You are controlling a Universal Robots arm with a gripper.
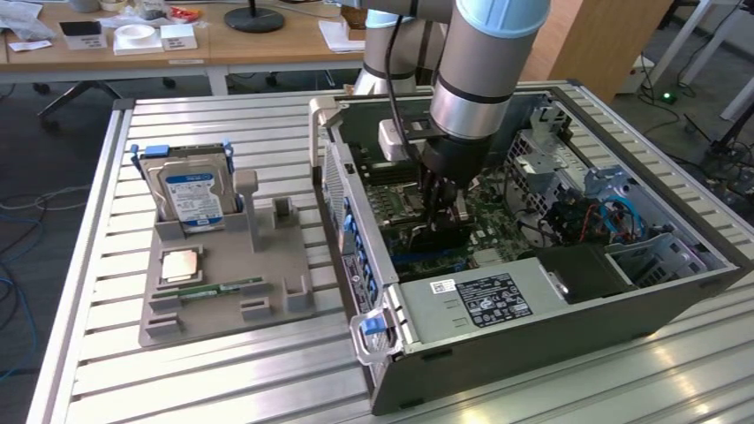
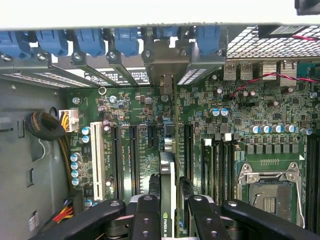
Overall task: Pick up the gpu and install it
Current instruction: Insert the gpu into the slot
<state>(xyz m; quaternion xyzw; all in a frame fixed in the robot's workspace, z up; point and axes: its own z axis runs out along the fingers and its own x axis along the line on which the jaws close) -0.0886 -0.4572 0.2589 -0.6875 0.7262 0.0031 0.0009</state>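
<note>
The claw (image 2: 170, 202) is down inside the open computer case (image 1: 507, 349), straddling the gpu (image 2: 167, 175) from above. Whether it is clenched on the card or only bracketing it, I cannot tell.

In the wrist view the card stands on edge in line with the long expansion slots of the motherboard (image 2: 240, 110). Its metal end bracket (image 2: 165, 60) has reached the rear wall of the case, under the row of blue retention clips (image 2: 90, 40). In the exterior view the gpu (image 1: 433, 237) shows as a dark slab just below the claw (image 1: 446, 208), low against the board.

So the pick-up is done: the card is off the desk (image 1: 236, 380) and inside the case, lined up with a slot. Its lower edge is hidden, so I cannot say whether it is fully seated, resting on the slot or hovering just above it. By my judgement the task is in its last stretch, with only the final seating and the letting go unconfirmed.

Well apart from the case, toward the exterior view's left, the grey parts holder (image 1: 218, 309) carries the hard drive (image 1: 194, 196), a square chip (image 1: 179, 263) and the green RAM stick (image 1: 222, 287).
</note>
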